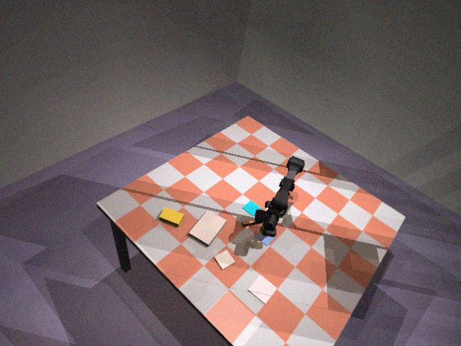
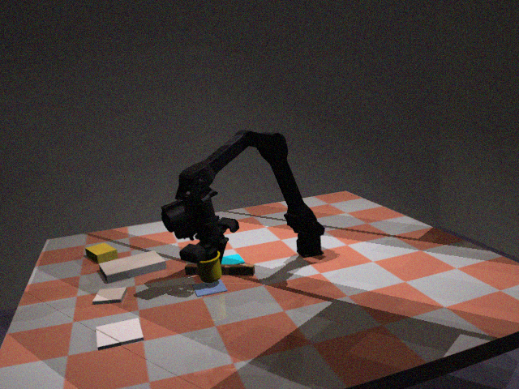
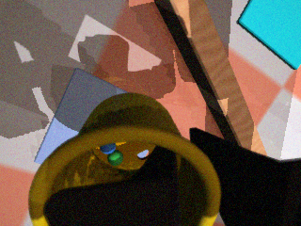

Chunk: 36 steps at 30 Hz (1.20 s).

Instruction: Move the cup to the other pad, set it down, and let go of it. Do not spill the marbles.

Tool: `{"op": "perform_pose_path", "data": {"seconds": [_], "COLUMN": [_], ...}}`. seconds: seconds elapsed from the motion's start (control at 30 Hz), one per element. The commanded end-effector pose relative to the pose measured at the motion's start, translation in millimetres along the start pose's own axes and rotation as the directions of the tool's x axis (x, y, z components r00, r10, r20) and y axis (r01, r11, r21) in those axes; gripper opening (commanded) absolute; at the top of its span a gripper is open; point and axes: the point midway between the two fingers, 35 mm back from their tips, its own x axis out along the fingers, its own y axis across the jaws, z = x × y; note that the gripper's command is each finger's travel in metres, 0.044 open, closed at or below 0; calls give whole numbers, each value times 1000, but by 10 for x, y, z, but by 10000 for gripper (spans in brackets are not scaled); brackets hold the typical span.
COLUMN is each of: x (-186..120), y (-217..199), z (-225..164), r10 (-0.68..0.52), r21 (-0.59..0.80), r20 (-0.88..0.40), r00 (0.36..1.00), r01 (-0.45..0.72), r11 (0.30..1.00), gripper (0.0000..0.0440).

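The yellow cup [image 2: 209, 270] [image 3: 124, 110] is upright or nearly so, a little above the blue pad [image 1: 267, 240] [image 2: 214, 289] [image 3: 55, 137]. My gripper [image 2: 216, 254] [image 3: 186, 152] is shut on the cup's wall, one finger inside the cup and one outside. A blue marble [image 3: 107, 148] and a green marble [image 3: 115, 158] lie inside on the cup's bottom, with a small pale marble or spot beside them; the inner finger hides part of the inside. The cyan pad [image 1: 251, 207] [image 2: 233, 259] [image 3: 277, 28] lies bare, beyond the wooden bar.
The wooden bar [image 1: 250, 223] [image 2: 243, 270] [image 3: 217, 71] lies between the two pads. A yellow block [image 1: 171, 215] [image 2: 100, 250], a large pale box [image 1: 207, 227] [image 2: 133, 264], a small pale tile [image 1: 224, 259] [image 2: 109, 294] and a white tile [image 1: 262, 287] [image 2: 119, 331] lie farther off.
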Motion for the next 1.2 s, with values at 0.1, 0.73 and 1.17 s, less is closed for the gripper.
{"op": "perform_pose_path", "data": {"seconds": [0.1, 0.73, 1.17], "x": [-226, -504, -493], "y": [-138, -475, -726], "z": [41, 397, 652], "r10": [33, 106, 139], "r21": [56, 236, 334], "r20": [-4, 24, 51], "r00": [999, 994, 989], "r01": [-32, -109, -148], "r11": [998, 966, 931], "gripper": [18, 0, 0]}}
